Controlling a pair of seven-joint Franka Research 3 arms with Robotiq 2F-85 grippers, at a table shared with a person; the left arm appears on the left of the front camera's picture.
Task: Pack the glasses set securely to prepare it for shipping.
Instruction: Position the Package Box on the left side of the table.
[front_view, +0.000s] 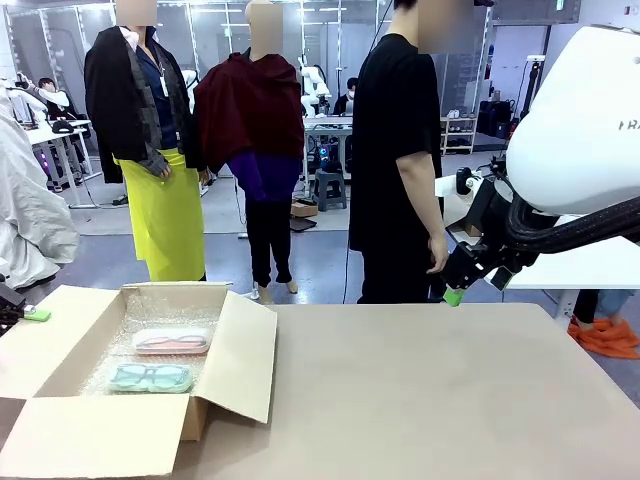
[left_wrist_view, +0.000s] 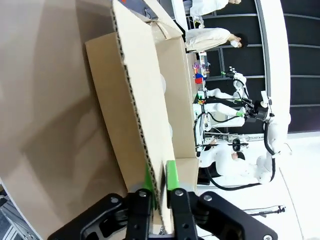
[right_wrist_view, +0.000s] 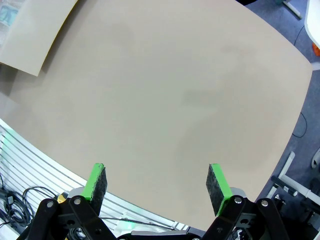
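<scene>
**Left gripper at a box flap, right gripper spread above the table**

Left gripper (left_wrist_view: 159, 187), in its wrist view: two green pads (left_wrist_view: 171, 174) standing narrowly apart on either side of the corrugated edge of one cardboard flap (left_wrist_view: 135, 105); whether pinching that edge or just clear of it, cannot tell. Beyond the flap, more of the cardboard box (left_wrist_view: 177, 95). In the front view, just a green tip of the same gripper (front_view: 36, 315) at the picture's left edge, beside the box's left flap.

Right gripper (right_wrist_view: 157, 182), in its wrist view: jaws spread wide, nothing between the two green pads (right_wrist_view: 96, 181), bare tan table (right_wrist_view: 170, 90) below, a corner of a box flap at upper left. In the front view, the same gripper (front_view: 462, 280) hanging above the table's far right part, near the hand (front_view: 437, 258) of one person (front_view: 395, 160) in a black shirt standing at the far side, well apart from the box.

Glasses set seen from the front: two cases, both lying flat inside the one open cardboard box (front_view: 130, 370) on bubble wrap (front_view: 165, 305). Pink case (front_view: 171, 341) toward the far wall, mint green case (front_view: 150, 377) just in front of it, nearer the robot, a slim gap between them. Eyeglasses visible through each lid. Left and near flaps folded outward.
</scene>
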